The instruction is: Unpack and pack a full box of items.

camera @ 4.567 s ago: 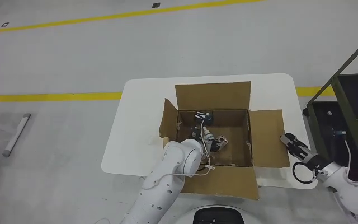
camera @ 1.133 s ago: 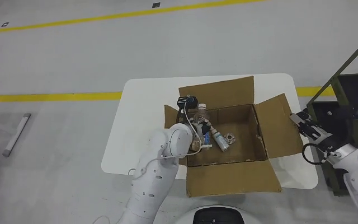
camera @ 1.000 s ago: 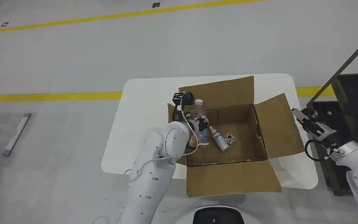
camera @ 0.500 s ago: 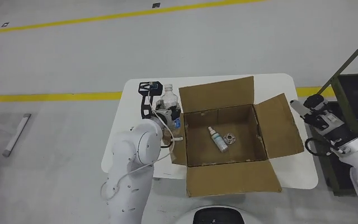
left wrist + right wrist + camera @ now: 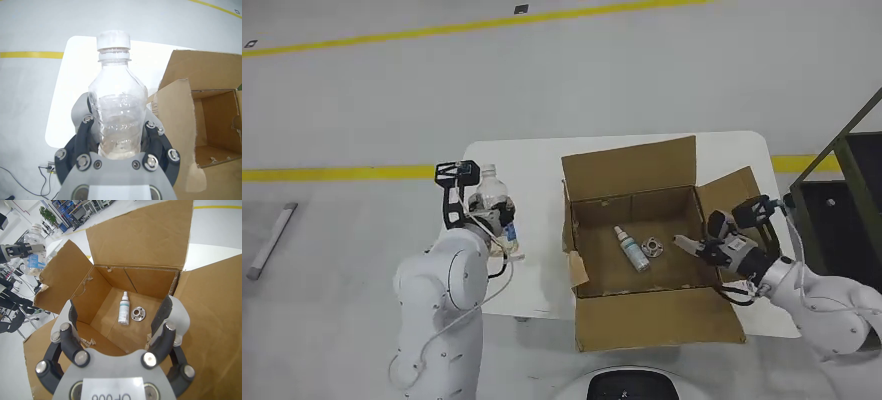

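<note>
- Bottle (image 5: 494,198): clear plastic with a white cap, out of the box and held upright in the air above the left part of the table (image 5: 532,165), near the box's left wall. The left gripper (image 5: 115,113) has its jaws clamped on the bottle's body.
- Box (image 5: 627,172): open on the table with its flaps spread. A small spray bottle (image 5: 630,248) and a metal ring (image 5: 652,245) lie side by side on its floor.
- Right gripper (image 5: 119,305): above the box's right side, jaws wide apart and holding nothing.
- Progress, as I judge it: unpacking is well under way but not finished. The bottle is not yet set down, two things are left inside, and all the repacking is to come.
- Hard to tell: the right gripper covers the box's near corner, so something small could lie there unseen.
</note>
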Tool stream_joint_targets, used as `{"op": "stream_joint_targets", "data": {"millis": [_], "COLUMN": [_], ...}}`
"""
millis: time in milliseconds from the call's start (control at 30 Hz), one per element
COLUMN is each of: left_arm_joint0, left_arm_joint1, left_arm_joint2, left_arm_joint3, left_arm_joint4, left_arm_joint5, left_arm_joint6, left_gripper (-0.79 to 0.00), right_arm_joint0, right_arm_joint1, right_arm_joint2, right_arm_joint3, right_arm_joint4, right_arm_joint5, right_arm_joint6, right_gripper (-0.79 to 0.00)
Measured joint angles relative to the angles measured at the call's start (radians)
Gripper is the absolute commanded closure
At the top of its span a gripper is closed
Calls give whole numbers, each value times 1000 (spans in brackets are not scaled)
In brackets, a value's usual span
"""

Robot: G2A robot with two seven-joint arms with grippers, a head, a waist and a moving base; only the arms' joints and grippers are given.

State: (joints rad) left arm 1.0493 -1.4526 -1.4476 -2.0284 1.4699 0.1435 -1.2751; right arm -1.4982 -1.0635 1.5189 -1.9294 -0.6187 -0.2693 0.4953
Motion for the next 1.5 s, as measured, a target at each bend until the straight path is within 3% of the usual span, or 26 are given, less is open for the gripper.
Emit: {"op": "stream_joint_targets", "data": {"millis": [167, 533, 933, 1500], "left_arm_joint0": [33, 85, 84, 84], "left_arm_joint1": [3, -4, -4, -4], "left_arm_joint2": [-6, 91, 93, 93], "left_arm_joint3": [43, 199, 200, 200], "left_arm_joint4": [34, 33, 30, 30], "left_arm_joint5": [14, 29, 31, 31], "left_arm_joint6": [-9, -12, -11, -11], "left_gripper": [0, 0, 0, 0], "right_arm_joint0": [0, 0, 102, 105], "right_arm_joint1": [0, -1, -3, -4], "right_arm_joint2": [1, -5, -140, -142], "right_arm_joint3": [0, -6, -44, -43], "right_arm_joint4": [1, -1, -207, -208], "right_arm_joint5": [0, 1, 113, 118], "right_arm_joint6": [0, -10, 184, 184], "right_gripper": [-785, -785, -785, -785]}}
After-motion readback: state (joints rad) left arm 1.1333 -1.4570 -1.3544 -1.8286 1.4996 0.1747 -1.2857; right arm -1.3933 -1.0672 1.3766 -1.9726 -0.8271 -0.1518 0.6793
